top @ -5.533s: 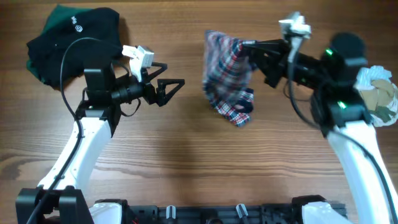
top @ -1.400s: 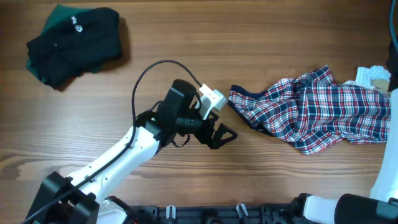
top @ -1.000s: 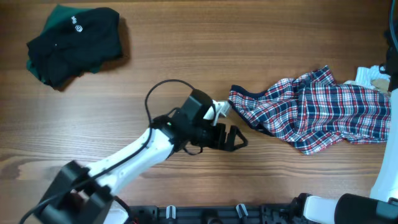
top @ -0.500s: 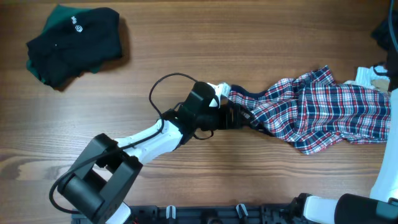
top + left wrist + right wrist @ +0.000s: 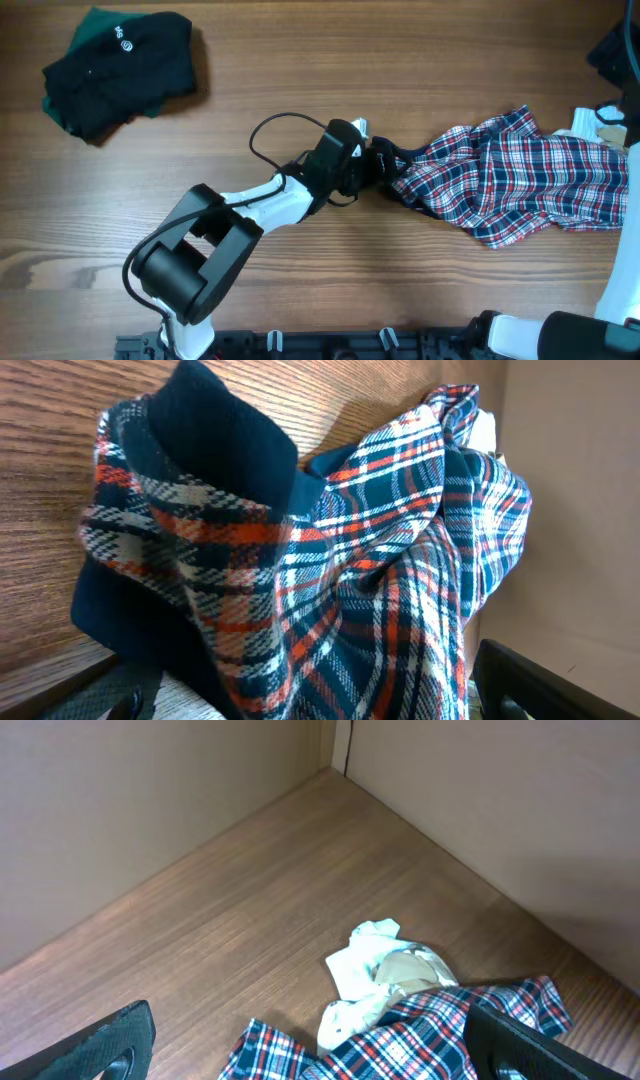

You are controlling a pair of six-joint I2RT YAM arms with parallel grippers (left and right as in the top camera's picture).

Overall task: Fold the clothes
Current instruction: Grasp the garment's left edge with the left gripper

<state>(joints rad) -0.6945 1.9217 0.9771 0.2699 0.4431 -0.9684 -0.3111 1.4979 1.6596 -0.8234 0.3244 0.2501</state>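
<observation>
The plaid garment lies crumpled and unfolded on the right half of the table, with its navy-trimmed corner pointing left. The left hand is set at that corner with jaws spread wide. The wrist view shows the navy trim between the fingers, not clamped. Judged purpose: take this corner to draw the cloth flat. The right hand hangs open high over the right end, holding nothing, above a white cloth touching the garment. A black and green garment lies far left, well apart; its white print is too small to read. No other writing is visible
</observation>
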